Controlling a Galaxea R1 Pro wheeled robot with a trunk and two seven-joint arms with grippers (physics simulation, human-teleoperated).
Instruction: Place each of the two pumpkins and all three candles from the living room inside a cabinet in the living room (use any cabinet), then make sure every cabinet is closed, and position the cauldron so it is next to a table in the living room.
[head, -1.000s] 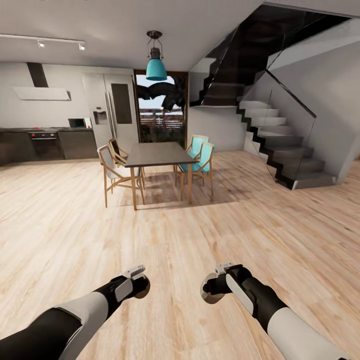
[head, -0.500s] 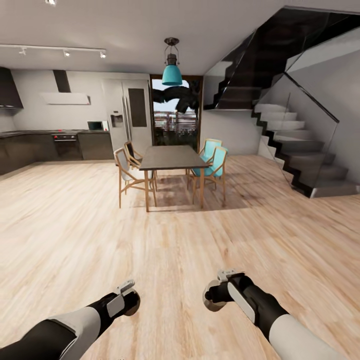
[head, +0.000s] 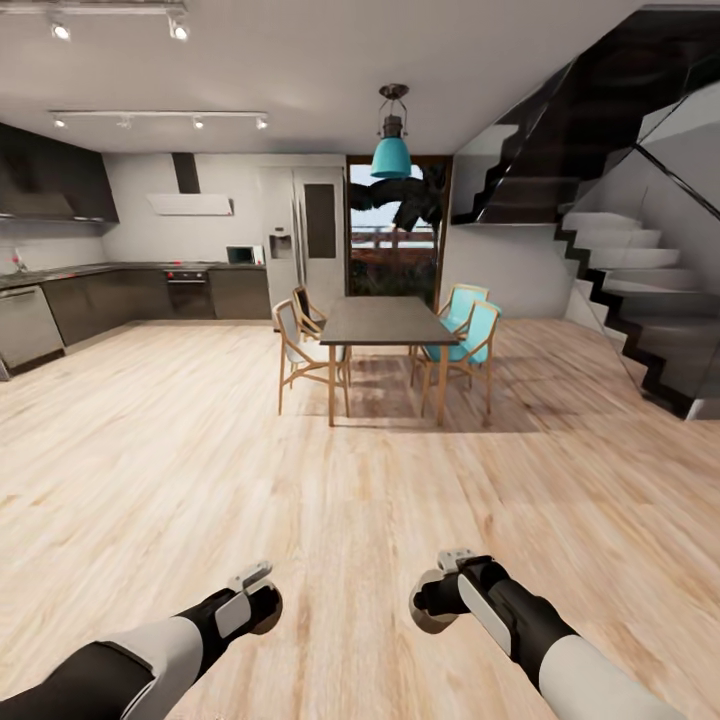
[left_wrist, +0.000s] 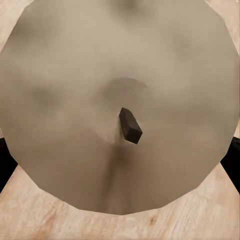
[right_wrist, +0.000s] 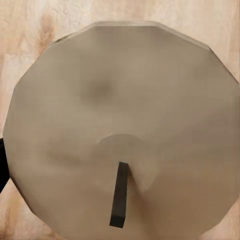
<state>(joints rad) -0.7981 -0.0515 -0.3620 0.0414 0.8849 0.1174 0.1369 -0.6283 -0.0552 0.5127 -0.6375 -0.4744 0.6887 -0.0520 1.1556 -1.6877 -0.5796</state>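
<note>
A stubby tan candle (left_wrist: 100, 75) with a short dark wick (left_wrist: 130, 126) sits right in front of the left wrist camera, black fingers (left_wrist: 4, 162) at its sides. Another tan candle (right_wrist: 125, 100) with a wick (right_wrist: 119, 197) is equally close in the right wrist view. In the head view my left gripper (head: 262, 608) and right gripper (head: 432, 603) hang low over the wooden floor, each shut on a candle. The pumpkins, cabinet, cauldron and table are out of view.
A dark dining table (head: 385, 322) with wooden and teal chairs (head: 470, 335) stands ahead. Dark kitchen cupboards (head: 90, 300) and a fridge (head: 300, 235) line the far left wall. A staircase (head: 640, 290) rises on the right. Wide wooden floor (head: 200, 460) lies between.
The whole head view has swung left, bringing more of the kitchen in and pushing the stairs toward the right edge. Both arms keep their pose, candles still held.
</note>
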